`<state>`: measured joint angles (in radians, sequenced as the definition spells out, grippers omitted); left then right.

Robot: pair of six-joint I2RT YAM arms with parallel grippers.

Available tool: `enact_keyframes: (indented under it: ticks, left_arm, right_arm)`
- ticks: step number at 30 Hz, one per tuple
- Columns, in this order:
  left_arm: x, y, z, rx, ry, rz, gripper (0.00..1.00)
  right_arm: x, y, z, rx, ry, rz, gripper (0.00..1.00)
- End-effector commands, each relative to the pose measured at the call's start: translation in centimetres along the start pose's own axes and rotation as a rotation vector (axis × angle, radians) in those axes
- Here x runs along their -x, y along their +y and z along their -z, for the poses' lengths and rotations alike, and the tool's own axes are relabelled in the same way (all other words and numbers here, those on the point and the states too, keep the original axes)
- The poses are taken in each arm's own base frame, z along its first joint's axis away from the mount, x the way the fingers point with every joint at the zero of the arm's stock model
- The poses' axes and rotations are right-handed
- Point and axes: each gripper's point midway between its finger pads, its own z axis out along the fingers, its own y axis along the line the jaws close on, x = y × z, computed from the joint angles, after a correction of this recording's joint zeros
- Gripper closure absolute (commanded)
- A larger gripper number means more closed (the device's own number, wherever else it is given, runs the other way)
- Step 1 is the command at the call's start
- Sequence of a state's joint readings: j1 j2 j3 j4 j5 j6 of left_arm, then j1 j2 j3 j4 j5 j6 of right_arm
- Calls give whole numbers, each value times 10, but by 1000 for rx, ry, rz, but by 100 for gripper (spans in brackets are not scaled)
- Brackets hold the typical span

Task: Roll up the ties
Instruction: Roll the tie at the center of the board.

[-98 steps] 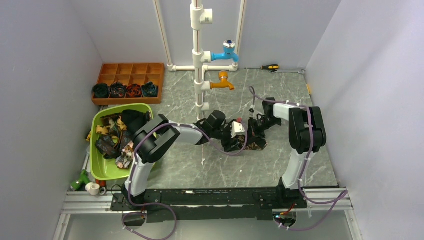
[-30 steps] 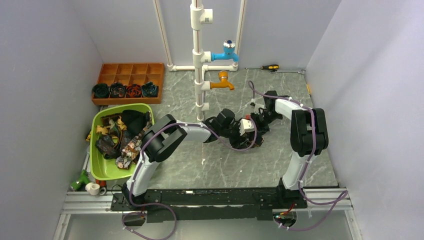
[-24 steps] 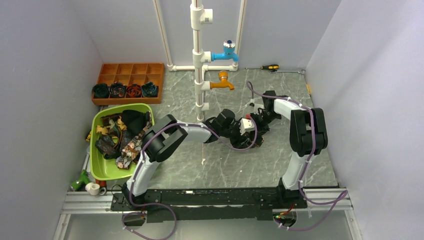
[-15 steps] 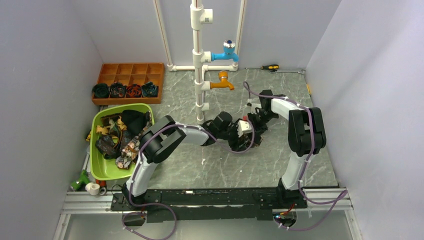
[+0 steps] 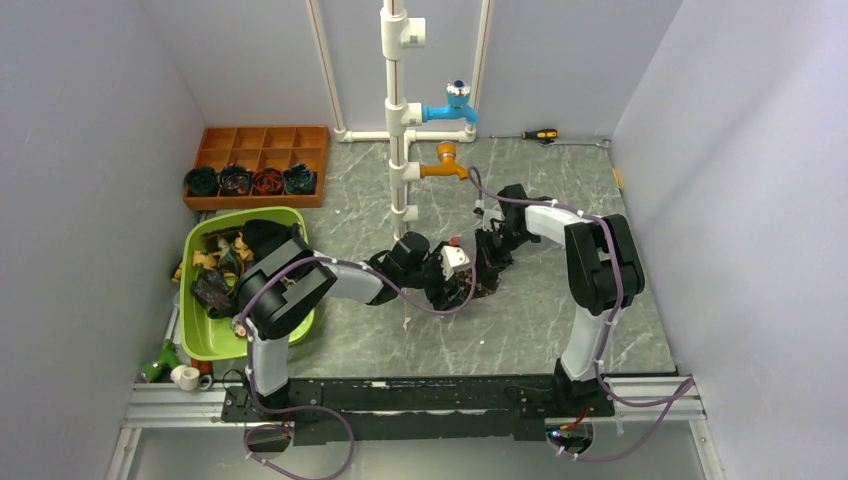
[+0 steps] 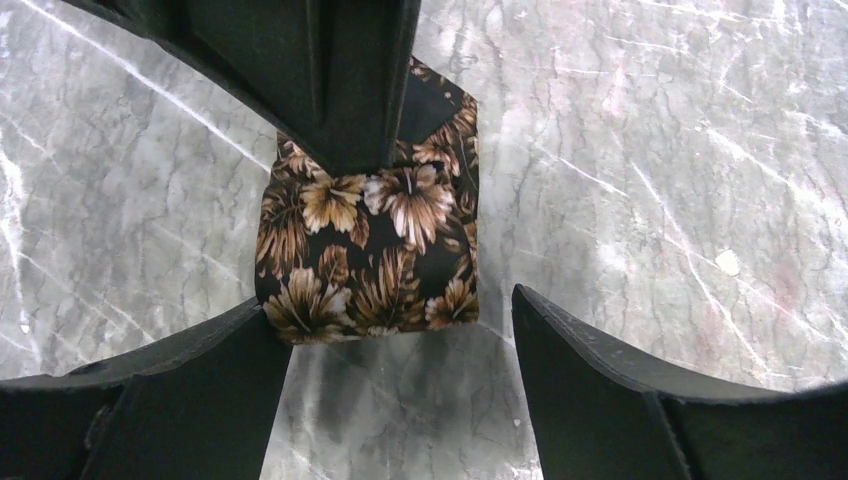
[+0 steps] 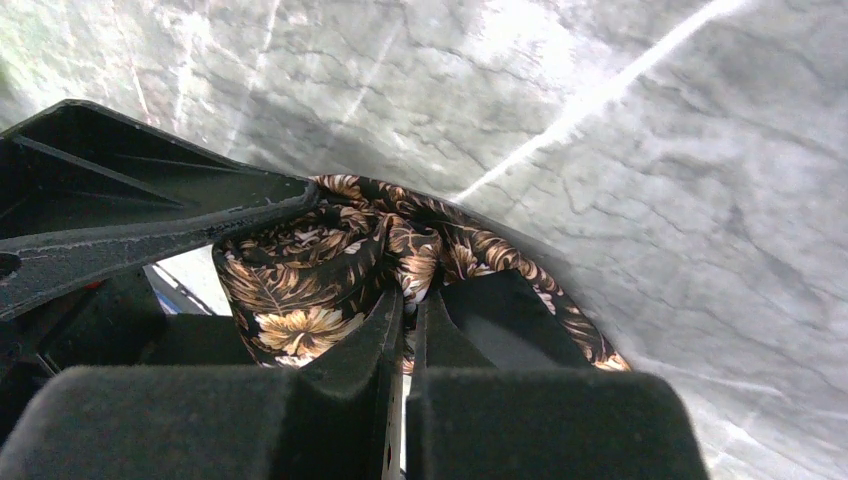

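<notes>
A tie with brown leaves on black is partly rolled into a coil [image 6: 370, 250] that rests on the marble table. My right gripper [image 7: 405, 300] is shut on the coil's fabric [image 7: 300, 285] and shows from above in the left wrist view [image 6: 350, 90]. My left gripper [image 6: 392, 305] is open. Its left finger [image 6: 180, 400] touches the coil's lower edge, and its right finger [image 6: 620, 400] stands apart from it. In the top view both grippers [image 5: 468, 283] [image 5: 490, 260] meet near the table's middle. Several rolled ties [image 5: 250, 181] sit in an orange tray [image 5: 262, 140]. Loose ties [image 5: 225, 275] fill a green bin [image 5: 200, 345].
A white pipe stand [image 5: 398, 120] with a blue tap [image 5: 450, 105] and an orange tap [image 5: 443, 165] rises just behind the grippers. A screwdriver [image 5: 540, 134] lies at the back. Small fittings [image 5: 180, 375] lie at the front left.
Both grippers and the tie have shifted left, toward the pipe stand. The left arm's elbow has swung left, over the green bin's edge. The right gripper stays shut on the tie.
</notes>
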<state>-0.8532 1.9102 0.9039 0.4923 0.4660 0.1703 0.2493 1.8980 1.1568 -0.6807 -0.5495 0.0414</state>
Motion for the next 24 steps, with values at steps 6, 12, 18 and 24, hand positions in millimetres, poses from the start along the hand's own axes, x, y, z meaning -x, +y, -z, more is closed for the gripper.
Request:
enact_keyframes:
  ticks: [6,12,18,24]
  left_arm:
    - [23,4,-7,20,-83,44,19]
    - [19,4,-20,-23,-92,2,34]
    - [18,-3,-26,-68,-104,-27,53]
    - [-16,-5,-23,-30,17,-17,82]
  right_arm:
    - [-9,-35,-41,-135,30,38,100]
    - [-11,-35,-41,-129,40,54,100]
    - [-7,-32,-42,-113,44,55,100]
    - [5,-21,-21,-66,33,71,89]
